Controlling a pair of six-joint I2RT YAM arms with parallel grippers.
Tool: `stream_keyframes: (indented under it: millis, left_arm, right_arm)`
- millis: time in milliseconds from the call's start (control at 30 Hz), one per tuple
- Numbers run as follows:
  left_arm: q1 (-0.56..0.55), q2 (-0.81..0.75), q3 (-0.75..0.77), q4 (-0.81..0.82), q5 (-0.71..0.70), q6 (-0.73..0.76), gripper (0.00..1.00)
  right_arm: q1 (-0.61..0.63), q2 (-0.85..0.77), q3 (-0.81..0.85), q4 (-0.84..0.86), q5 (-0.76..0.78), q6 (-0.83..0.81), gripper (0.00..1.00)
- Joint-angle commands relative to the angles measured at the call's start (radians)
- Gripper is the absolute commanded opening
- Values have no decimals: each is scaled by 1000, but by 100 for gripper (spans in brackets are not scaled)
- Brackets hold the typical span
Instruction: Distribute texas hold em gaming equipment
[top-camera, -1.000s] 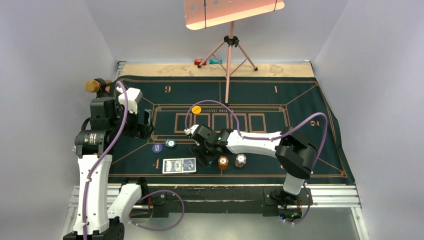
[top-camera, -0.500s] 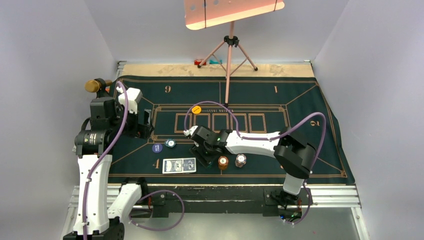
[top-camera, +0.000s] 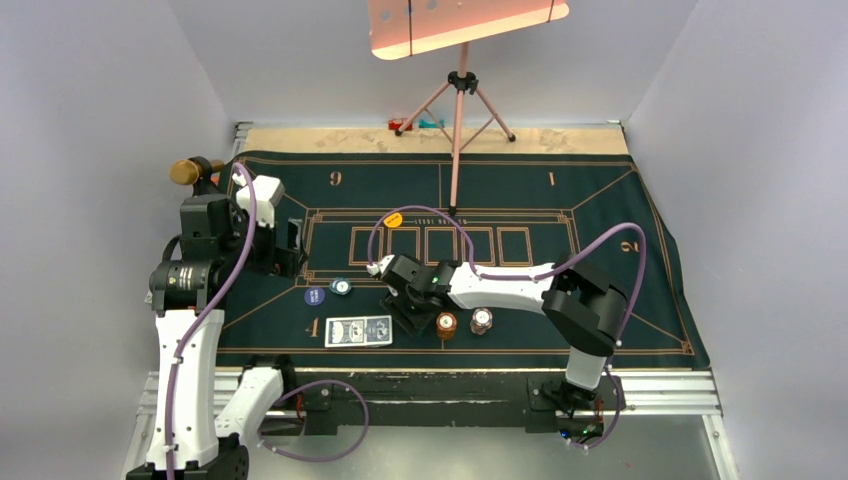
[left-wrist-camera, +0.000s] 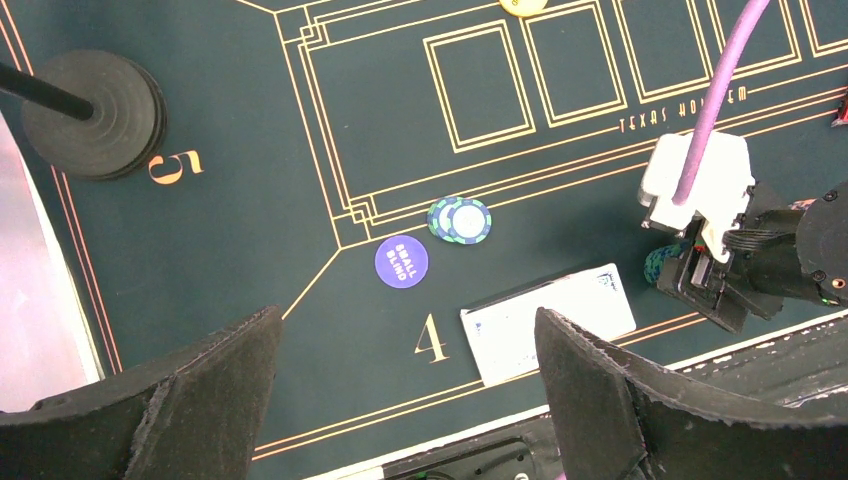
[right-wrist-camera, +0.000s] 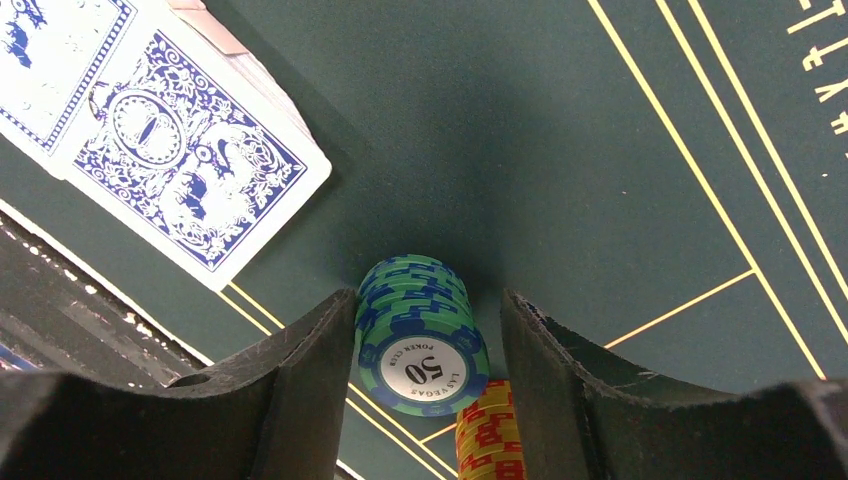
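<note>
Playing cards (top-camera: 358, 330), blue-backed and white-bordered, lie face down at the near edge of the dark green gold-lined felt mat (top-camera: 620, 200), long axis left-right. Just beside them the right gripper (right-wrist-camera: 428, 296) straddles an upright stack of round teal chips (right-wrist-camera: 425, 352). One pad (right-wrist-camera: 320, 360) touches it; whether it is clamped cannot be told. An orange-brown chip stack (right-wrist-camera: 490, 435) stands adjacent. Farther left lies a blue round disc (top-camera: 315, 296). Beyond, the left gripper (left-wrist-camera: 407, 312) hangs wide, holding nothing.

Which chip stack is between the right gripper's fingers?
The green-and-blue stack marked 50, inside the right gripper; the orange stack sits just outside it.
</note>
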Motion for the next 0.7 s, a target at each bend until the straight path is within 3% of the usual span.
stream_keyframes:
  millis: [0,433,667]
  left_arm:
    - [5,-11,22,22,-5,18,100]
    - [4,-20,15,19,-3,25,100]
    - [6,-22,14,20,-5,29,100]
  right_arm:
    - [3,-46,8,-18,-4,-11,57]
    - [5,-86,64,-68,2,-19,45]
    - [5,-87,121,-96,2,-19,21]
